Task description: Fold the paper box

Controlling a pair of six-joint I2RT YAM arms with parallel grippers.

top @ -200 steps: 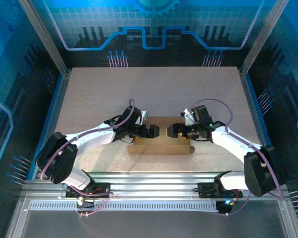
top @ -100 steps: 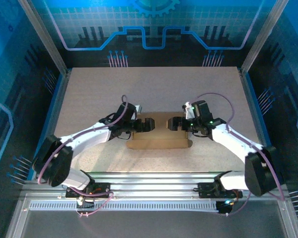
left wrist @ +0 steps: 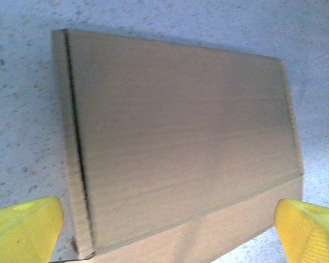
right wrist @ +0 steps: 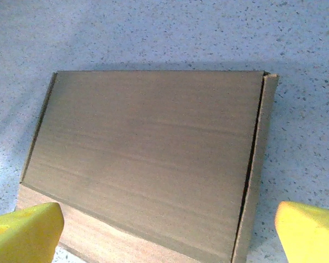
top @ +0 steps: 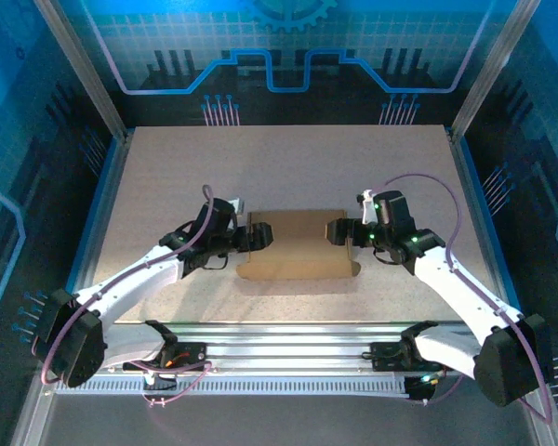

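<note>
The paper box (top: 296, 246) is a shallow, plain brown cardboard box lying flat in the middle of the table with its lid down. My left gripper (top: 258, 235) hovers open at the box's left end, and my right gripper (top: 338, 229) hovers open at its right end. The left wrist view looks down on the paper box (left wrist: 175, 131); the left gripper (left wrist: 167, 230) has its yellow fingertips (left wrist: 27, 224) spread wide with nothing held. In the right wrist view the paper box (right wrist: 148, 153) lies below the right gripper (right wrist: 167, 233), which is also spread wide, with its fingertips (right wrist: 310, 230) off the cardboard.
The speckled tabletop (top: 288, 167) has free room behind and beside the box. Metal frame posts (top: 93, 84) and blue walls enclose the table. An aluminium rail (top: 288, 339) with the arm bases runs along the near edge.
Both grippers have drawn apart, from close together over the box's middle out to its left and right ends. The box lies flat a little further back than it was, its front flap still sticking out.
</note>
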